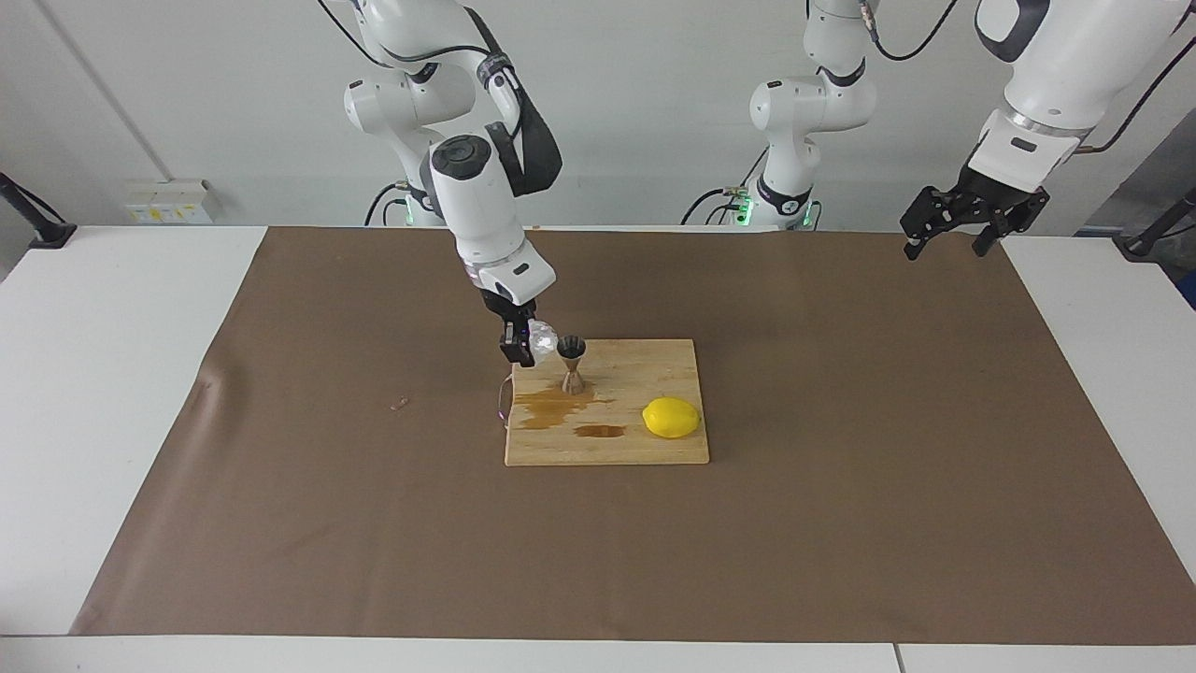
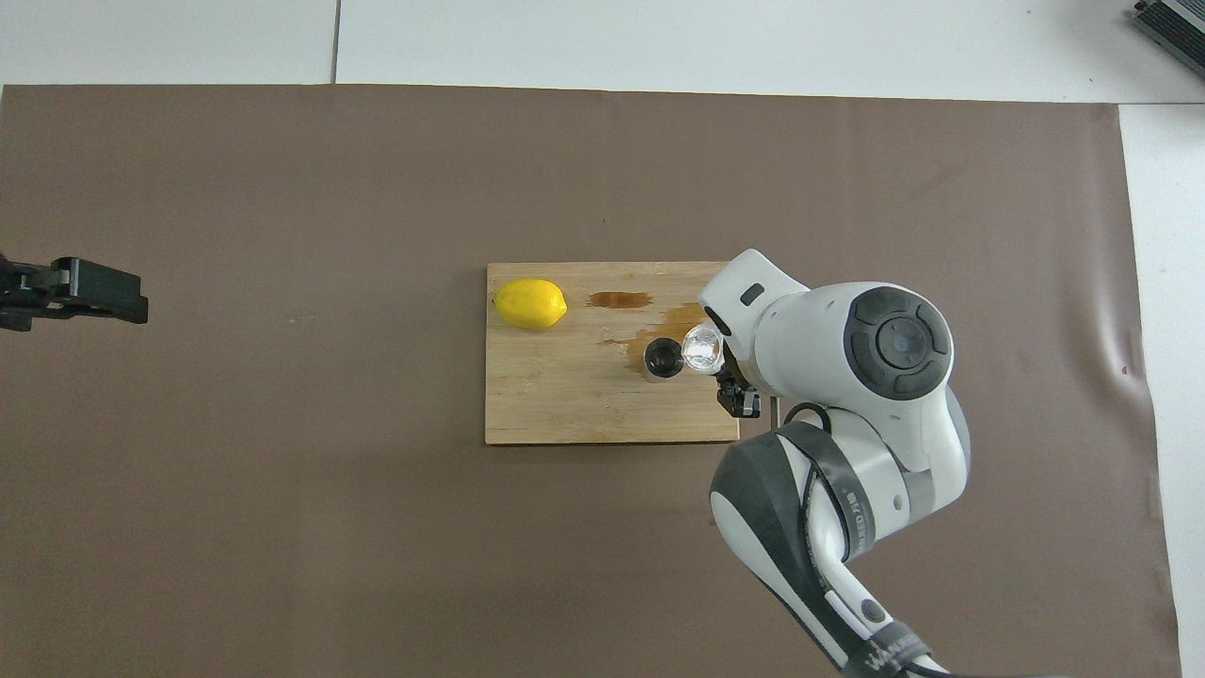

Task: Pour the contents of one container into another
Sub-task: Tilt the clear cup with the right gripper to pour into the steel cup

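Right gripper is hanging over the cutting board at the corner toward the right arm's end, fingers clamped tight on the glass cup. Cup is being held up in the air, tilted on its side, mouth pointing toward the jigger and sitting just beside the jigger's top rim (touching or not, cannot tell). In the overhead view the glass cup is showing right next to the dark open mouth of the jigger, with the right arm's wrist covering most of the gripper.

Jigger is standing upright on the board, nearer to the robots than the brown wet patches spreading across the wood. Lemon is lying on the board too, toward the left arm's end and well apart from the jigger.

Left gripper is waiting in the air over the brown mat edge at the left arm's end, fingers spread wide, holding nothing.
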`<state>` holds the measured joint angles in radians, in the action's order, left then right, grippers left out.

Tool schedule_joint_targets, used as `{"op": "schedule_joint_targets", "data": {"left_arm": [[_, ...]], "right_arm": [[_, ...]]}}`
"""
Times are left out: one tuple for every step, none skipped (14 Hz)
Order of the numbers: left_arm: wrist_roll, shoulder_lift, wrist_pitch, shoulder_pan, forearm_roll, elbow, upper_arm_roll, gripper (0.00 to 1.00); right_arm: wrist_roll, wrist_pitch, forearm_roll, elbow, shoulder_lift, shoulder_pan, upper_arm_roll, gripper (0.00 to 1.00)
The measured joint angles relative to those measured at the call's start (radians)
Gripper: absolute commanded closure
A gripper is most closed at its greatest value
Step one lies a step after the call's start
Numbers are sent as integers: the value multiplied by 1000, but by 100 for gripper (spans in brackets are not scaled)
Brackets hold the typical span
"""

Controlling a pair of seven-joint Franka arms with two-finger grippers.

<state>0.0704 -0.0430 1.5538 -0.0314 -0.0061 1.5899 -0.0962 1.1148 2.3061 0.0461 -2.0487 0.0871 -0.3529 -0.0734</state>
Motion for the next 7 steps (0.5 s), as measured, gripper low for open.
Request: {"op": "schedule_joint_targets", "data": {"left_arm": [[0,0,0,0,0,0,0,0],[0,0,0,0,0,0,0,0],[0,0,0,0,0,0,0,0],[0,0,0,0,0,0,0,0],[0,0,0,0,0,0,0,0],[0,0,0,0,0,0,0,0],[0,0,0,0,0,0,0,0]], "right_arm": [[-12,0,-13,1,0,-4,0,69],[-15,0,-22,3,0,-6,0,69],[-20,0,-30,4,0,-9,0,69],[-32,0,-37,5,0,-12,0,69],[-46,0,-53,5,0,-15,0,70],[-67,0,-80,6,0,-21,0,69],[-85,0,-101,6,0,-28,0,69]]}}
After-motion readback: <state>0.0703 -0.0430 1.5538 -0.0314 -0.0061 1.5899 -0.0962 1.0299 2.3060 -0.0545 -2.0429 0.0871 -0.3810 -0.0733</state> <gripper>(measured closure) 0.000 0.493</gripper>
